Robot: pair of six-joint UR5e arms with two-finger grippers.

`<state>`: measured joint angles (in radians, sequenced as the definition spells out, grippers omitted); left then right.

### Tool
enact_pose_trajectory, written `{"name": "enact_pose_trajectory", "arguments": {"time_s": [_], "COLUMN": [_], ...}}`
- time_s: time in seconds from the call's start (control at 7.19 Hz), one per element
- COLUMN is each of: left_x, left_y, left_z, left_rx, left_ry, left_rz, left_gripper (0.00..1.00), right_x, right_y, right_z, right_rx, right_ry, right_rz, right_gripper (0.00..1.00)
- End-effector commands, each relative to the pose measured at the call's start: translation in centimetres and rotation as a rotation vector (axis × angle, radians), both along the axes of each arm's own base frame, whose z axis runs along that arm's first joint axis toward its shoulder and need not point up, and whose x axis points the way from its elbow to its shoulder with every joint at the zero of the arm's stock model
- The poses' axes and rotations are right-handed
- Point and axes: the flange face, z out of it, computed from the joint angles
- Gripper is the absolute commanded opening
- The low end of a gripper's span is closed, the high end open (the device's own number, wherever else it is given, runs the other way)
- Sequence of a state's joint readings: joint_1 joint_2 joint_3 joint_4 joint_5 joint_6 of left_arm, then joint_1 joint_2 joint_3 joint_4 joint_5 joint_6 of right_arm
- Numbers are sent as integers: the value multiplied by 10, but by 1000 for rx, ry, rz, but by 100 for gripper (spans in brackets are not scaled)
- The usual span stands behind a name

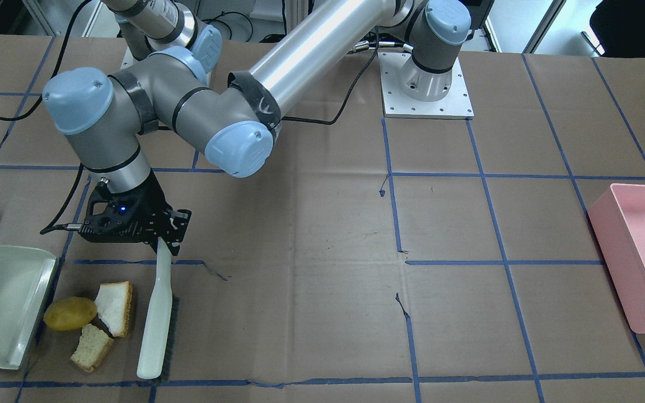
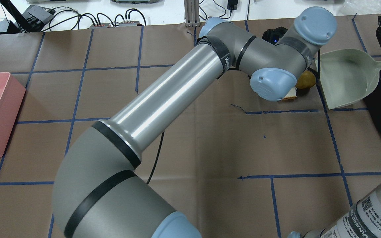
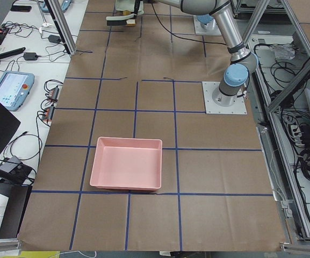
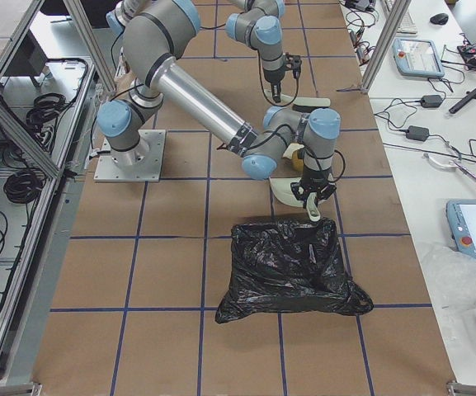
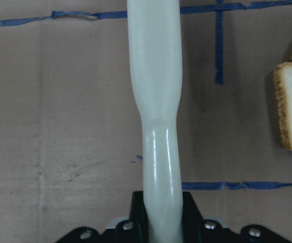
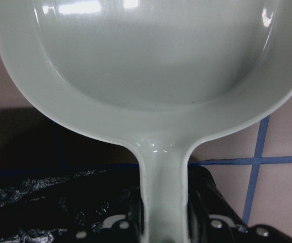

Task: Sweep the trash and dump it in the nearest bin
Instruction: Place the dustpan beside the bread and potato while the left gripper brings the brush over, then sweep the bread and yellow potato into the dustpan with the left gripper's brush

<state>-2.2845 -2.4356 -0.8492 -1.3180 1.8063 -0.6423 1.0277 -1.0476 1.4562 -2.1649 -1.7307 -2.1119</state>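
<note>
The trash lies in a cluster on the table: a yellow-brown potato (image 1: pixel 70 313) and two bread pieces (image 1: pixel 115 308) (image 1: pixel 93 347). My left gripper (image 1: pixel 163 243) is shut on the handle of a pale green brush (image 1: pixel 157 319), whose head hovers above the table near the bread. In the left wrist view the brush handle (image 5: pixel 153 101) runs up the middle, with one bread piece (image 5: pixel 290 104) at the right edge. My right gripper (image 6: pixel 163 223) is shut on the handle of a pale green dustpan (image 1: pixel 3 305), whose open edge faces the potato from the other side. The dustpan holds nothing.
A black trash bag (image 4: pixel 291 268) lies right behind the dustpan at the table's end on my right. A pink bin (image 1: pixel 641 252) stands at the opposite end of the table. My left arm reaches across the table over the middle (image 2: pixel 164 99).
</note>
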Motion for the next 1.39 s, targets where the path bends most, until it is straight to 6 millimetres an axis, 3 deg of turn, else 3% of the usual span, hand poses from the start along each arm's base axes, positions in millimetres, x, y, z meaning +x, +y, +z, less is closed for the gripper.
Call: {"name": "enact_pose_trajectory", "arguments": {"time_s": [0.0,0.14,0.28,0.56,0.97,1.11,1.25], "left_x": [-13,-19,-28,-47,-71,-77,-88], "left_y": [-8,-5,3,21,42,45,43], "left_z": [-26,-42,-43,-63,-68,-77,-72], "left_rx": [-14,4,25,41,80,112,113], "left_ry": [-2,-6,20,8,57,85,170], "left_rz": [-3,-8,-22,-48,-85,-89,-96], "left_gripper": [0,0,0,0,0,0,0], "right_x": [7,9,9,10,14,16,20], "right_y": [-4,-7,-9,-9,-10,-11,-12], "right_z": [-12,-26,-35,-34,-31,-30,-29], "right_rx": [7,23,28,26,24,23,22], "right_ry": [-25,-36,-53,-53,-51,-50,-48], "right_rz": [7,11,12,13,18,21,27], "right_gripper": [0,0,0,0,0,0,0]}}
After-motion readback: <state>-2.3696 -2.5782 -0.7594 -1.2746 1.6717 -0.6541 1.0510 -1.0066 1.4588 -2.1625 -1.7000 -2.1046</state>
